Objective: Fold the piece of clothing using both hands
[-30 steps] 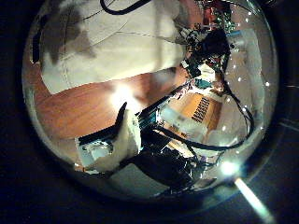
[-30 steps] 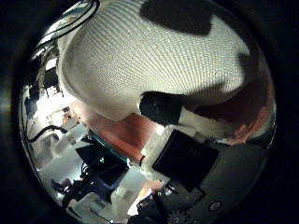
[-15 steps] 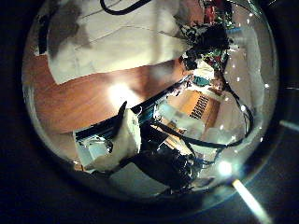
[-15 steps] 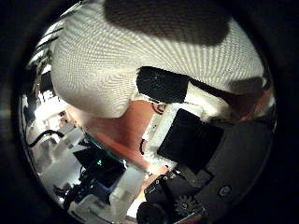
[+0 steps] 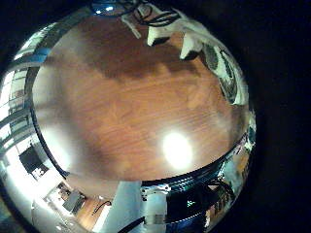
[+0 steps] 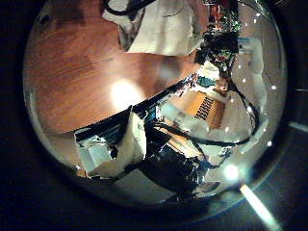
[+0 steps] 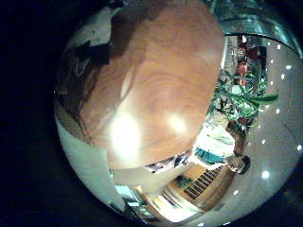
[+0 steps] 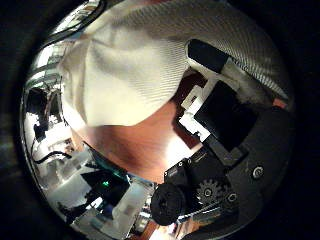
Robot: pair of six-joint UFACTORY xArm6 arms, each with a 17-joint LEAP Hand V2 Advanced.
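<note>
The piece of clothing (image 8: 130, 70) is a ribbed cloth that fills much of the right thumb side palm view, close under that palm. My right hand (image 8: 225, 95) has its thumb laid over the cloth's edge and seems to pinch it. From the left thumb side palm view the clothing (image 6: 168, 27) lies bunched on the wooden table (image 6: 82, 77), well away from my left hand (image 6: 125, 149). A hand (image 6: 217, 46) is at the cloth's edge there. In the left little finger side view my left hand's fingers (image 5: 185, 41) hang relaxed over bare table (image 5: 136, 107), holding nothing.
The right little finger side palm view shows mostly bare tabletop (image 7: 151, 85), with a strip of the cloth (image 7: 95, 33) at its rim. Beyond the table's edge (image 6: 144, 101) there is room furniture and equipment.
The left palm has drawn away from the clothing, so more bare table shows under it. The cloth now looks bunched, not spread. In the right view the thumb has shifted across the cloth.
</note>
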